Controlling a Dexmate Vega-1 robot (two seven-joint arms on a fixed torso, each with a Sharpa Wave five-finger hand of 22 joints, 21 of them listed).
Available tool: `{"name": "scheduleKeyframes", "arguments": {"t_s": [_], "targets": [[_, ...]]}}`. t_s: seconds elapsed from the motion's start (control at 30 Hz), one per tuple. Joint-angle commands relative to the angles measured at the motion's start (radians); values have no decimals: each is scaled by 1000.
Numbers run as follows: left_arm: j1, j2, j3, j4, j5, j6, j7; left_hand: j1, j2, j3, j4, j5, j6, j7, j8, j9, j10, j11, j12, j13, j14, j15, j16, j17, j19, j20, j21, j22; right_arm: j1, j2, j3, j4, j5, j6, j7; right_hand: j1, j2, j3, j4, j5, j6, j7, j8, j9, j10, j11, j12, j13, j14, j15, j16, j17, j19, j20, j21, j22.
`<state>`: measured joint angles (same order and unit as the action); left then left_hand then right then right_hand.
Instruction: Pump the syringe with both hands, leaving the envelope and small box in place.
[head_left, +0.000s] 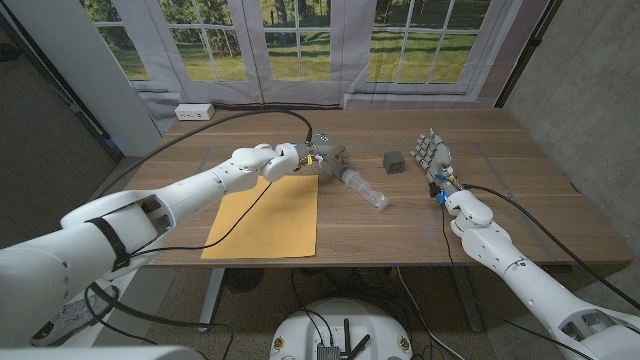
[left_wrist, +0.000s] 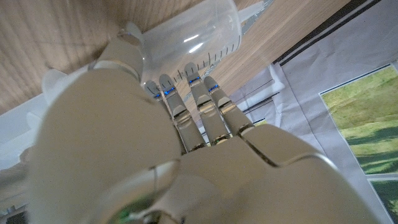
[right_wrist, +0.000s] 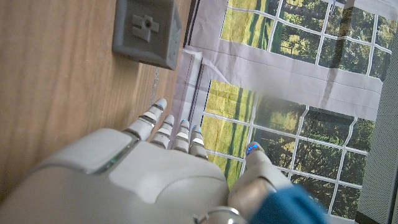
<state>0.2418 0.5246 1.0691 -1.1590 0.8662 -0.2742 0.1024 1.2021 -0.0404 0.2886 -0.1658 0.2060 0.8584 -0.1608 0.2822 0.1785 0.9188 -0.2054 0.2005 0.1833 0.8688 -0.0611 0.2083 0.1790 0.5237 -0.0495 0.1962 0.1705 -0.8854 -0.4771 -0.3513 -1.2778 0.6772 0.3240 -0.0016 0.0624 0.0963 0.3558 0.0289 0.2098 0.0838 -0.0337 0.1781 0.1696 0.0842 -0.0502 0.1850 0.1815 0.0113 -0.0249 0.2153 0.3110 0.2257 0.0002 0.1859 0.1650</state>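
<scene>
Fingers of left hand (head_left: 322, 154) wrap syringe (head_left: 362, 188) at its tip end, barrel lying on table just past envelope (head_left: 266, 216). Right hand (head_left: 435, 156) open, holding nothing, well apart, beside small box (head_left: 395, 161). Judgement: only 1st grasp done; right-hand grip & pumping left.

- The clear plastic syringe (head_left: 363, 188) lies on the wooden table (head_left: 400, 225) near its middle, just right of the flat yellow paper envelope (head_left: 265, 217).
- The small grey box (head_left: 395, 161) sits behind and right of the syringe, apart from it.
- The left hand (head_left: 322, 156) is at the syringe's tip end.
- The right hand (head_left: 435, 157) stands right of the box, apart from it.
- A white power strip (head_left: 194, 112) lies at the table's far left corner.
</scene>
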Motion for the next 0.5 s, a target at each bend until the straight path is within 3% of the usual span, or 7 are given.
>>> {"name": "scheduleKeyframes", "arguments": {"t_s": [0.03, 0.2, 0.5], "targets": [[-9, 5, 3, 8, -16, -21, 6, 24, 37, 1, 0, 5, 85, 7, 2, 6, 58, -3, 12, 6, 106, -181, 9, 7, 23, -154, 6, 4, 3, 2, 0, 1, 0, 2, 1, -5, 26, 2, -3, -2, 7, -5, 9, 5, 1, -4, 4, 4, 1, -2, 6, 0, 4, 6, 4, 4], [-6, 16, -9, -7, -26, -25, 10, 36, 53, 3, 0, 5, 132, 22, -1, 7, 116, -1, 16, 7, 148, -182, 10, 7, 43, -155, 8, 5, 4, 0, -1, -1, -1, 1, 2, -5, 27, 2, -4, -2, 7, -6, 9, 5, 0, -5, 4, 4, 1, -2, 6, 0, 4, 5, 4, 4], [7, 49, -45, -64, -37, -13, 4, 41, 70, 2, 1, 4, 161, 30, -5, 9, 149, -1, 13, 8, 190, -183, 15, 9, 62, -156, 9, 5, 4, -8, -2, -16, -9, -3, -4, -6, 27, 2, -4, -2, 9, -7, 9, 5, 1, -4, 4, 3, 0, -3, 6, -1, 4, 6, 4, 4]]}}
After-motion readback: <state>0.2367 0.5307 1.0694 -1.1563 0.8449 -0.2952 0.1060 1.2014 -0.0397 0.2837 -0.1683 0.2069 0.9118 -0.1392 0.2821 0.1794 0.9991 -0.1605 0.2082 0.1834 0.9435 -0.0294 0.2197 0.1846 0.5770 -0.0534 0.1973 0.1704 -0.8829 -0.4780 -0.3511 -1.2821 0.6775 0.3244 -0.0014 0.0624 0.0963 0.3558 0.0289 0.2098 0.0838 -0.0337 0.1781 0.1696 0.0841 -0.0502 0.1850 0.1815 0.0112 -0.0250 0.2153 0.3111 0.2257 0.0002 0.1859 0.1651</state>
